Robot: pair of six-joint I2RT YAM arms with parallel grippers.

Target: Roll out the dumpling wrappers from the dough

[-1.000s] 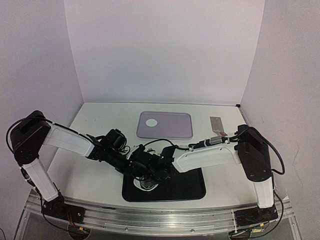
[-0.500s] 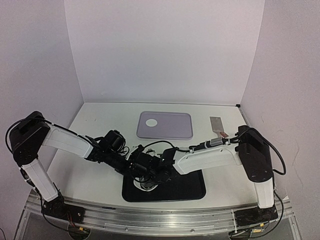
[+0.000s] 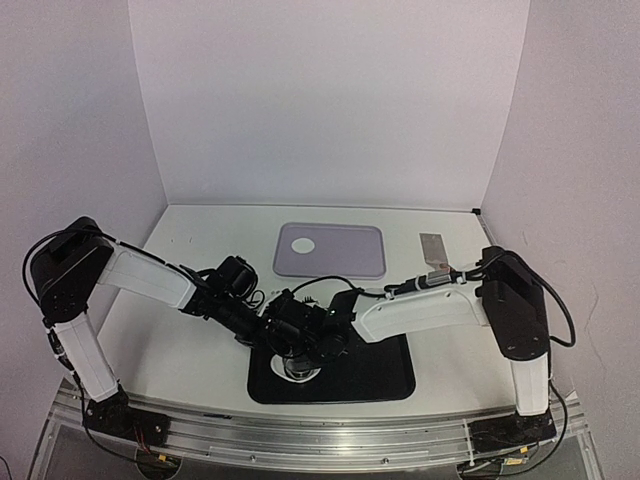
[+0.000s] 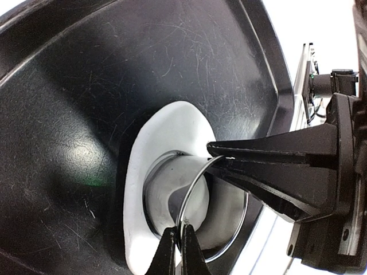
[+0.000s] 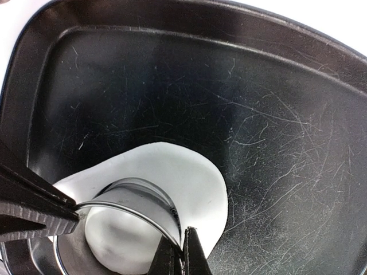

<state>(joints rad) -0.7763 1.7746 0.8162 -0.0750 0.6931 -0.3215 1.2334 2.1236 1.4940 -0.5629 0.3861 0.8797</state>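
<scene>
I see left gripper [image 4: 176, 243] and right gripper [image 5: 180, 247] both clamped on small round steel ring [image 4: 170, 177], set in flat white dough [image 5: 192, 177] on black plastic tray [image 5: 241, 86], near edge. One round white dumpling wrapper [image 3: 303, 244] on lavender rectangular tray [image 3: 350, 252], toward far edge.

High rear overview; close wrist views, shared black tray [image 4: 69, 86].

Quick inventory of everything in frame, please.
black tray: 1, black, near centre of the table.
dough sheet: 1, white, flat on the black tray.
steel ring: 1, silver, standing in the dough sheet.
lavender tray: 1, pale purple, far centre.
dumpling wrapper: 1, white disc, left part of the lavender tray.
scraper: 1, metal blade, right of the lavender tray.
table: 1, white.
left gripper: 1, black, shut on the ring's rim.
right gripper: 1, black, shut on the ring's rim.
</scene>
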